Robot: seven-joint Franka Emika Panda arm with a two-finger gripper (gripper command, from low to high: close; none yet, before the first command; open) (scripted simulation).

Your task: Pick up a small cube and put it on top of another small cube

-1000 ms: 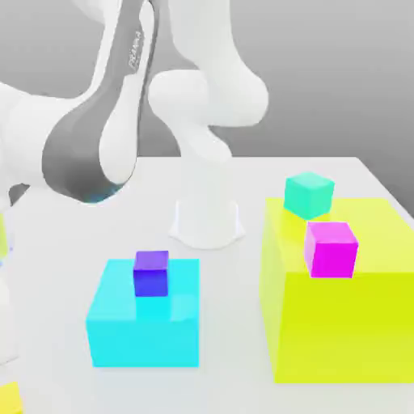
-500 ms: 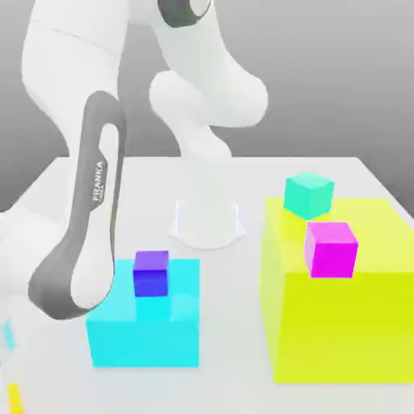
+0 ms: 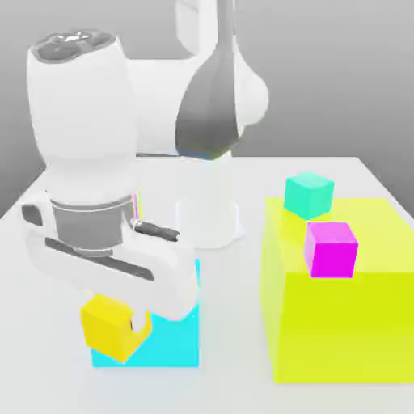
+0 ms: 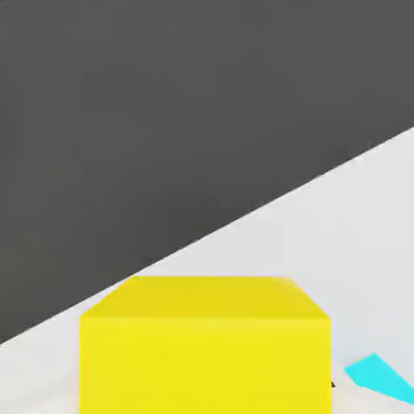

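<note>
The small yellow-orange cube (image 3: 107, 325) hangs off the table in my gripper (image 3: 115, 327), whose fingers are shut on it; one white finger (image 3: 143, 322) shows at the cube's side. It is in front of the large cyan block (image 3: 176, 333), at the exterior view's left. In the hand view the same yellow-orange cube (image 4: 204, 344) sits close under the camera. The small teal cube (image 3: 308, 194) rests on the far corner of the large yellow-green block (image 3: 340, 315), well to the exterior view's right of my gripper.
A small magenta cube (image 3: 331, 249) stands on the yellow-green block, nearer than the teal cube. My hand and wrist (image 3: 89, 194) cover much of the cyan block. The arm's white base (image 3: 208, 218) stands behind, on the white table (image 3: 226, 388).
The arm has swung in from the exterior view's left. My hand has come into view carrying the yellow-orange cube and now hides the purple cube on the cyan block.
</note>
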